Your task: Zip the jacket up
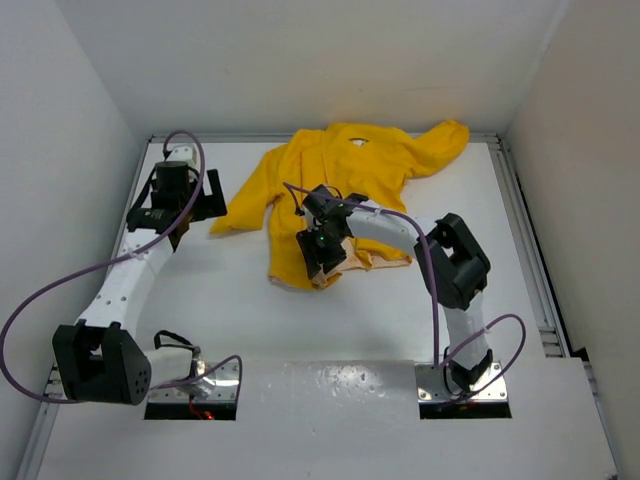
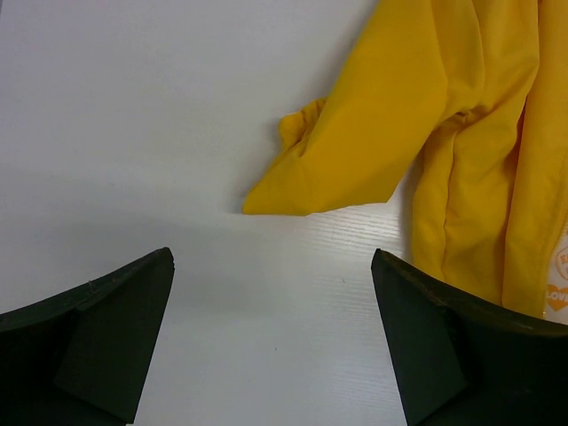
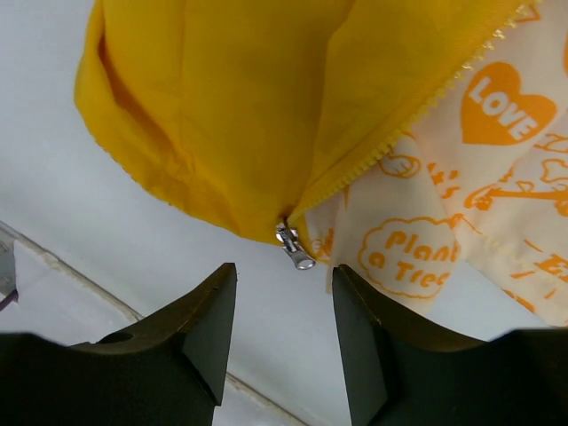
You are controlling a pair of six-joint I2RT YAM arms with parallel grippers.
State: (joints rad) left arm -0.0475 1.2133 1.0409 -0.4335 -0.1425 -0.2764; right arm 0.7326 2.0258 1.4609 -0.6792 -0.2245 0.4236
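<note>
Table (image 1: 260, 310): one, white; the jacket lies on its far middle part.
Jacket (image 1: 335, 170): one, bright yellow, spread flat and rumpled, front open at the hem.
Jacket axis: long axis runs far to near, collar toward the far wall, hem toward the arm bases.
Arms: two, the left arm (image 1: 120, 285) bent toward the jacket's sleeve on its side, the right arm (image 1: 455, 260) reaching to the jacket's hem.
Sleeves: two; one (image 2: 373, 133) slants out toward the left arm, the other (image 1: 440, 145) lies out at the jacket's far corner on the right arm's side.
Lining (image 3: 426, 204): one patch showing at the jacket's hem, pale with orange print.
Left gripper (image 2: 272, 257): jaws spread wide, nothing between them, just beside the end of the jacket's sleeve.
Right gripper (image 3: 284, 275): jaws apart, gap empty, at the jacket's hem corner.
Zipper pull (image 3: 295, 249): one, silver, hanging at the hem's end of the zipper teeth (image 3: 399, 124), just ahead of the right gripper's gap.
Top view only: the whole jacket, both arms.
Right wrist view only: the pull and the teeth.
Left wrist view only: the folds at the sleeve end.
</note>
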